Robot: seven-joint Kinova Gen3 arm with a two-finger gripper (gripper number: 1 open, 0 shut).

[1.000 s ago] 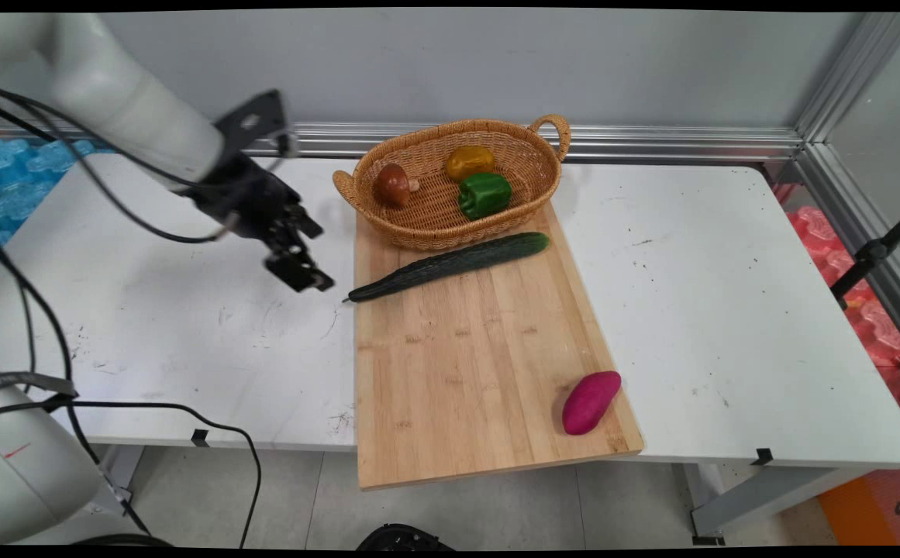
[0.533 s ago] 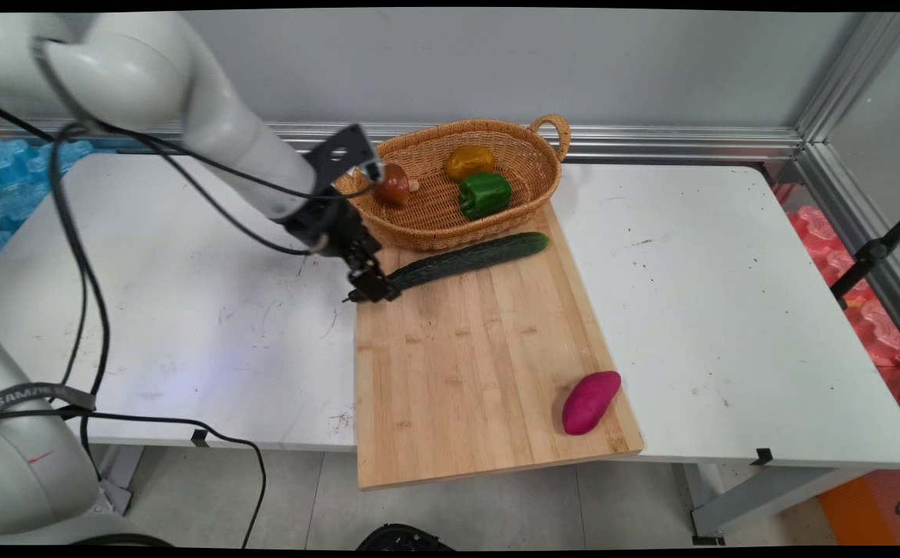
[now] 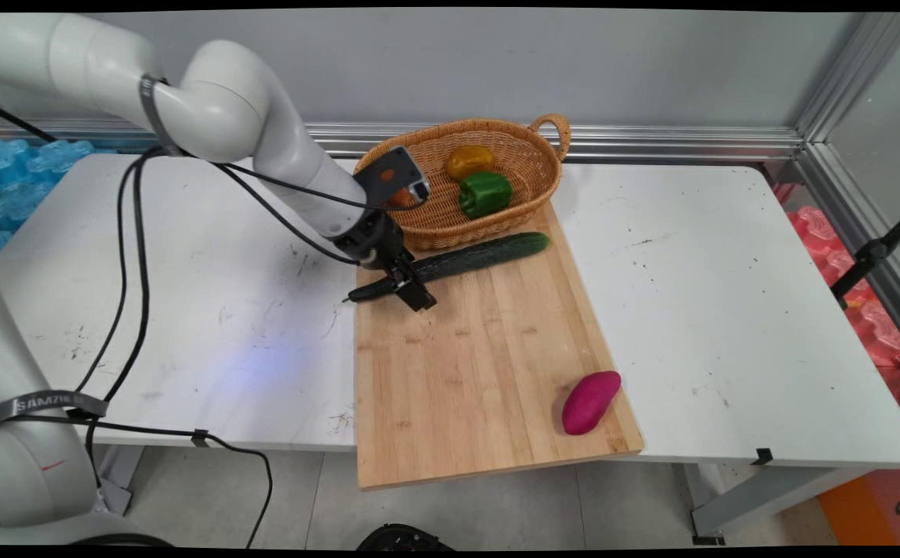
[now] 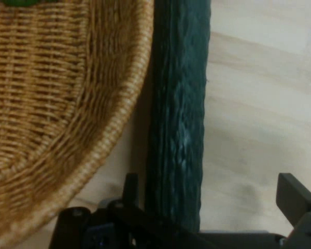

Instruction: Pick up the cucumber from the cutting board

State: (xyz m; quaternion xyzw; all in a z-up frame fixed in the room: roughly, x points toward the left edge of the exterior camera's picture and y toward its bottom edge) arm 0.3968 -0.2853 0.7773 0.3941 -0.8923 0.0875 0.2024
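The gripper (image 3: 412, 291) is down low over the far left corner of the wooden cutting board (image 3: 481, 372), right at the thin left end of the cucumber (image 3: 469, 259). In the hand view its two black fingers (image 4: 295, 194) stand wide apart with the cucumber (image 4: 179, 129) running up between them. One finger is close against the cucumber's side and the other is well off over bare wood. Nothing is clamped yet, as far as I can see.

The cucumber lies flat on the board, slanting from its dark tapered tip at the board's left edge up toward the right. It sits just along the near wall of the wicker basket (image 3: 496, 225), and I can't tell if the two quite touch.

It's a long, dark green, ridged cucumber. I'd judge it firm and fairly light, with a bumpy skin that should give the pads some bite, though a hard squeeze could bruise it. Held this near the tip it would likely droop or swing. A hold closer to the middle, across its width, looks the steadier choice, but the basket crowds that side.

In the basket sit a green pepper (image 3: 484, 194) and a yellow pepper (image 3: 470, 161). A purple sweet potato (image 3: 591, 401) lies well apart at the board's near right corner, on the wood.
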